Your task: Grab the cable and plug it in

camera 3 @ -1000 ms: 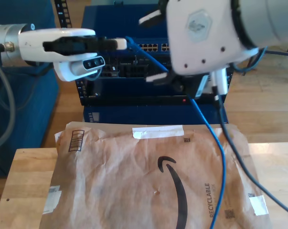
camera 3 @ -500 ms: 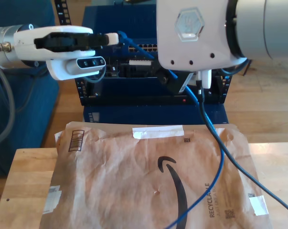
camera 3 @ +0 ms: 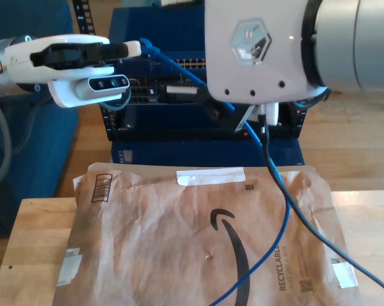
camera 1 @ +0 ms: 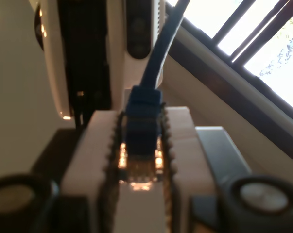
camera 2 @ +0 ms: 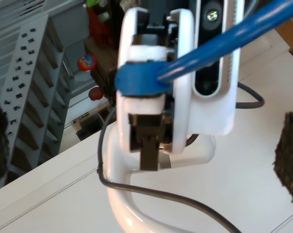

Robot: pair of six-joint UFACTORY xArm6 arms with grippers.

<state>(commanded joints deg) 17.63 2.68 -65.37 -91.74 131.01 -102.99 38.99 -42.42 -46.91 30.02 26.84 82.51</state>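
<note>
The cable's blue plug [camera 1: 142,121] sits clamped between the white fingers [camera 1: 182,145] of my first gripper [camera 1: 142,155], clear tip pointing back at the camera. At the exterior view's upper left, my first gripper [camera 3: 131,50] holds that plug [camera 3: 145,46]. The cable [camera 3: 277,185] slopes down past the second arm's big white housing [camera 3: 262,51], then hangs over the envelope. My second gripper [camera 2: 144,150] faces the first gripper [camera 2: 146,82] head-on. Its dark pads [camera 2: 288,155] stand wide apart, holding nothing, and the cable [camera 2: 219,46] crosses between them.
A brown paper mailer [camera 3: 179,236] covers most of the wooden table [camera 3: 32,242]. Behind it stands a blue rack [camera 3: 204,150] with a row of network ports [camera 3: 192,64]. A black robot cable [camera 3: 319,236] hangs from the second arm over the mailer.
My first gripper has carried the plug toward the exterior view's left and slightly up. The second arm's housing has shifted left too, and the cable's hanging slack has swung left over the mailer.
</note>
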